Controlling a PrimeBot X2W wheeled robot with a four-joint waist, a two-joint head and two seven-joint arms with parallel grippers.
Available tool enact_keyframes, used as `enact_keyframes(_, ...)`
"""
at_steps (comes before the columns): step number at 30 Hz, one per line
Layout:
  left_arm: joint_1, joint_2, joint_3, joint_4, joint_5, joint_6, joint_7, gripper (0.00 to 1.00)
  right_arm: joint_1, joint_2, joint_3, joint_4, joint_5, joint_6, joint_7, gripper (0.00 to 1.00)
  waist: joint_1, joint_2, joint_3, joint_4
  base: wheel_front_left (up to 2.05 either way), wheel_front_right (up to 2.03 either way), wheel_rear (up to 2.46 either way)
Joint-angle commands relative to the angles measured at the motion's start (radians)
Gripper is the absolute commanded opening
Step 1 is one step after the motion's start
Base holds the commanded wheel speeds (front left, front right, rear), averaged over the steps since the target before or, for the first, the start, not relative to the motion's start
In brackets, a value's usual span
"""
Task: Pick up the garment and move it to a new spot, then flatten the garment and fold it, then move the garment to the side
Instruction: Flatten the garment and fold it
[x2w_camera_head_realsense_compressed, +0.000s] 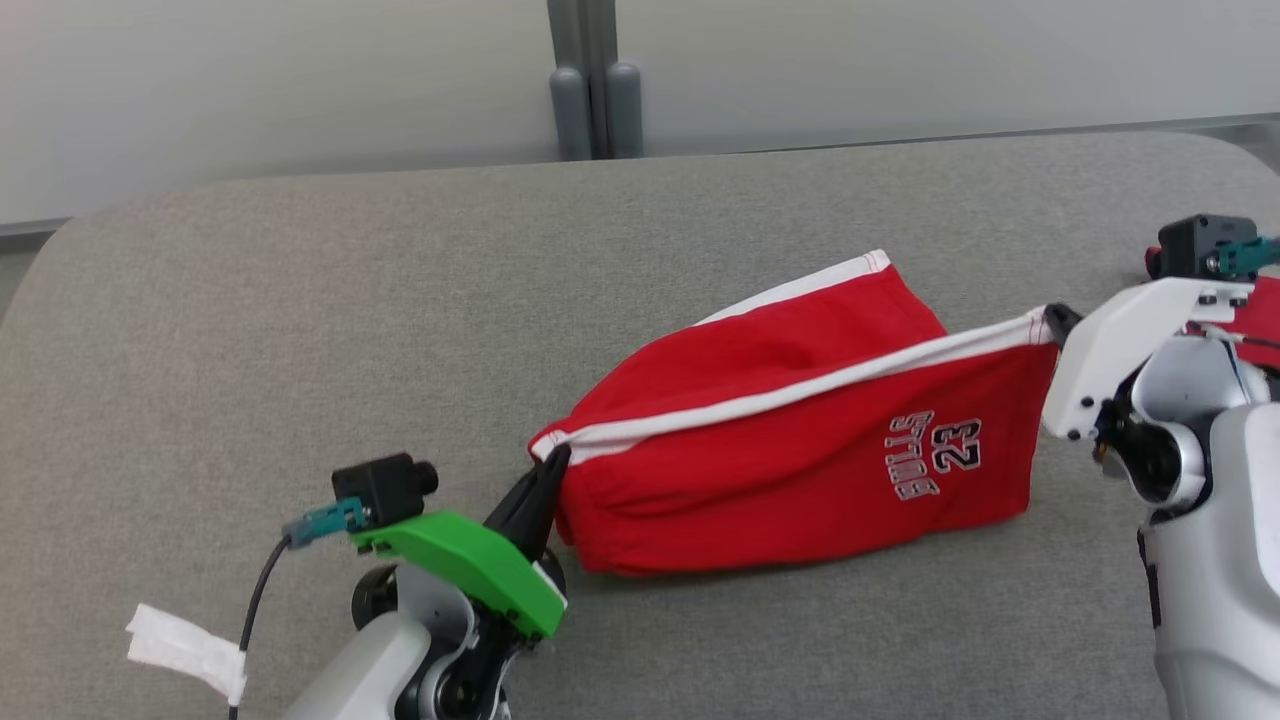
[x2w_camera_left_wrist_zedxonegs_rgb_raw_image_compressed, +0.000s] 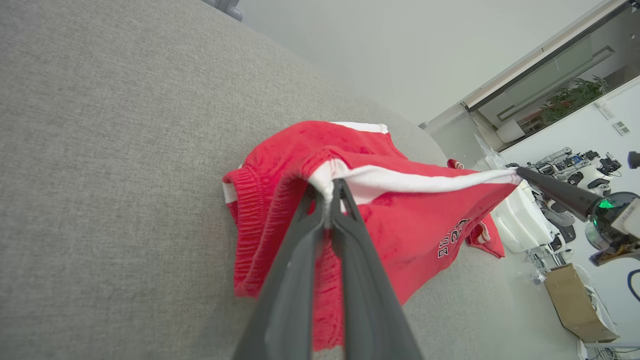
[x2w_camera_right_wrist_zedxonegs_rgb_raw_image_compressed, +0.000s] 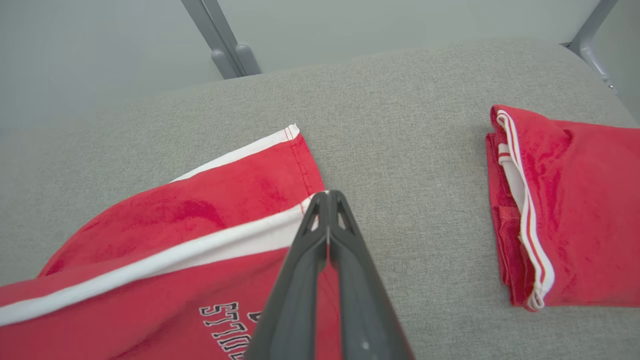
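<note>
The garment (x2w_camera_head_realsense_compressed: 800, 440) is a pair of red shorts with white side stripes and dark lettering, stretched between both grippers above the grey table. My left gripper (x2w_camera_head_realsense_compressed: 548, 470) is shut on its white-striped left corner, seen close in the left wrist view (x2w_camera_left_wrist_zedxonegs_rgb_raw_image_compressed: 327, 192). My right gripper (x2w_camera_head_realsense_compressed: 1055, 320) is shut on the opposite striped corner (x2w_camera_right_wrist_zedxonegs_rgb_raw_image_compressed: 325, 197). The upper layer is lifted and taut while the lower part of the garment (x2w_camera_left_wrist_zedxonegs_rgb_raw_image_compressed: 280, 200) rests on the table. In the right wrist view the garment (x2w_camera_right_wrist_zedxonegs_rgb_raw_image_compressed: 175, 240) fills the lower left.
A second red garment (x2w_camera_right_wrist_zedxonegs_rgb_raw_image_compressed: 565, 210), folded, lies at the table's right side; its edge shows behind my right arm (x2w_camera_head_realsense_compressed: 1262, 310). The grey fabric table (x2w_camera_head_realsense_compressed: 400, 300) has a rounded far edge with a grey post (x2w_camera_head_realsense_compressed: 595, 90) behind it. White tape (x2w_camera_head_realsense_compressed: 185, 645) hangs from my left arm.
</note>
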Motion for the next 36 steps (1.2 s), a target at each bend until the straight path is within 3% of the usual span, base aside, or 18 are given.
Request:
enact_keyframes(1, -0.04, -0.014, 0.006, 0.023, 0.008, -0.001, -0.005, 0.0, -0.041, -0.008, 0.003, 0.033, -0.021, 0.0, -0.029, 0.0, 0.0001, 0.0, 0.045, 0.045, 0.0, 0.0, 0.0)
enact_keyframes(12, -0.225, -0.123, 0.011, 0.195, 0.035, -0.002, -0.022, 0.0, -0.29, -0.031, 0.004, 0.29, -0.14, 0.0, -0.213, 0.0, 0.0001, 0.0, 0.162, 0.107, 0.0, 0.0, 0.0)
enact_keyframes(17, -0.275, -0.154, 0.012, 0.261, 0.036, -0.025, -0.039, 0.0, -0.357, -0.025, -0.01, 0.384, -0.177, 0.0, -0.291, 0.0, 0.0001, 0.0, 0.198, 0.121, 0.0, 0.0, 0.0)
enact_keyframes(18, -0.281, -0.158, 0.009, 0.27, 0.036, -0.03, -0.039, 0.3, -0.367, -0.02, -0.012, 0.398, -0.18, 0.0, -0.305, 0.0, 0.0001, 0.0, 0.201, 0.122, 0.0, 0.0, 0.0)
enact_keyframes(19, -0.288, -0.164, 0.007, 0.281, 0.038, -0.035, -0.043, 1.0, -0.378, -0.018, -0.017, 0.414, -0.185, 0.0, -0.325, 0.0, 0.0001, 0.0, 0.205, 0.124, 0.0, 0.0, 0.0)
enact_keyframes(20, -0.295, -0.168, 0.006, 0.288, 0.039, -0.045, -0.05, 1.0, -0.385, -0.016, -0.021, 0.43, -0.187, 0.0, -0.338, 0.4, 0.0001, 0.0, 0.207, 0.125, 0.0, 0.0, 0.0)
enact_keyframes(21, -0.302, -0.173, 0.007, 0.297, 0.037, -0.051, -0.057, 1.0, -0.39, -0.011, -0.027, 0.447, -0.186, 0.0, -0.355, 1.0, 0.0001, 0.0, 0.209, 0.127, 0.0, 0.0, 0.0)
enact_keyframes(27, -0.305, -0.178, 0.018, 0.338, 0.052, -0.093, -0.132, 1.0, -0.416, 0.004, -0.044, 0.53, -0.174, 0.0, -0.419, 1.0, 0.0001, 0.0, 0.187, 0.127, 0.0, 0.0, 0.0)
enact_keyframes(32, -0.245, -0.143, 0.075, 0.344, 0.114, -0.111, -0.183, 1.0, -0.403, 0.001, -0.053, 0.578, -0.144, 0.0, -0.436, 1.0, 0.0001, 0.0, 0.132, 0.118, 0.0, 0.0, 0.0)
enact_keyframes(36, -0.144, -0.121, 0.227, 0.248, 0.255, -0.121, -0.187, 1.0, -0.362, -0.01, -0.068, 0.613, -0.131, 0.0, -0.429, 1.0, 0.0001, 0.0, 0.086, 0.117, 0.0, 0.0, 0.0)
